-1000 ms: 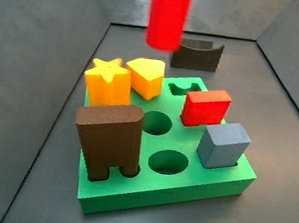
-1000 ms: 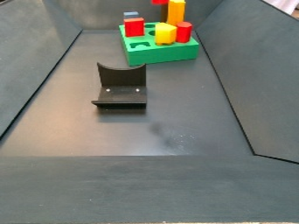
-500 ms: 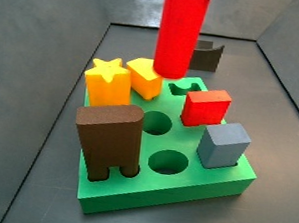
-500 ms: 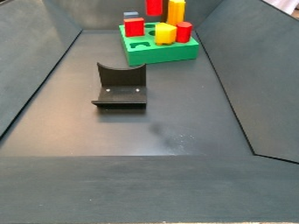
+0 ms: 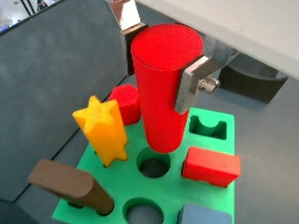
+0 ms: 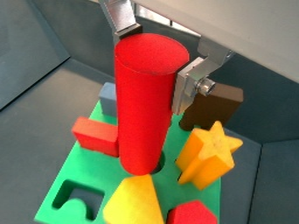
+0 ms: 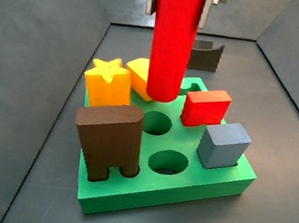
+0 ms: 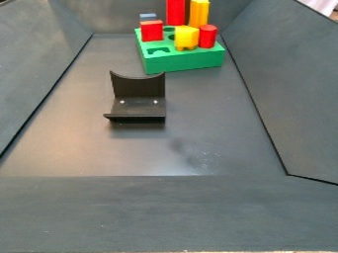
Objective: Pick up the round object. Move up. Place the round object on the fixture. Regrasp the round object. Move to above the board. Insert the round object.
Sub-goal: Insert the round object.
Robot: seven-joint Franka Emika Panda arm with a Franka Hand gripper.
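Red round object, a smooth cylinder peg, stands upright, pinched at its upper end between the gripper's silver fingers. Its lower end hangs directly below the fingers, still in the air above the green board, as both wrist views show. Around the peg on the board stand a yellow star block, a red cube-like block, a brown arch block and a grey block. In a side view, the fixture sits on the dark floor, well apart from the gripper and board.
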